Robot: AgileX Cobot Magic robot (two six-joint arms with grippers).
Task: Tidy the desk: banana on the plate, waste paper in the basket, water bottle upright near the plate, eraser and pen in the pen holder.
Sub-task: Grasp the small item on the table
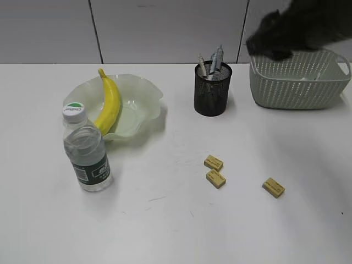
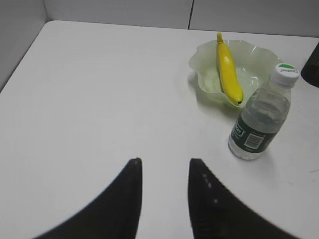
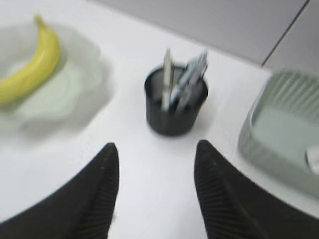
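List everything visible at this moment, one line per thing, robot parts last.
desk: one, white, under everything.
plate: one, pale green, back left.
banana: one, yellow, in the plate.
water bottle: one, clear with dark green label, upright in front of the plate.
pen holder: one, black mesh, back centre.
pens: several, in the pen holder.
erasers: three, tan, centre-right.
basket: one, sage green, back right.
left tool: black, open, empty.
right tool: black, open, empty.

My desk (image 1: 165,225) carries the plate (image 1: 146,91) and upright water bottle (image 1: 87,157) just beside it on the left. Pen holder (image 1: 212,96) mid-back, basket (image 1: 300,82) back right, three erasers (image 1: 215,178) loose up front.
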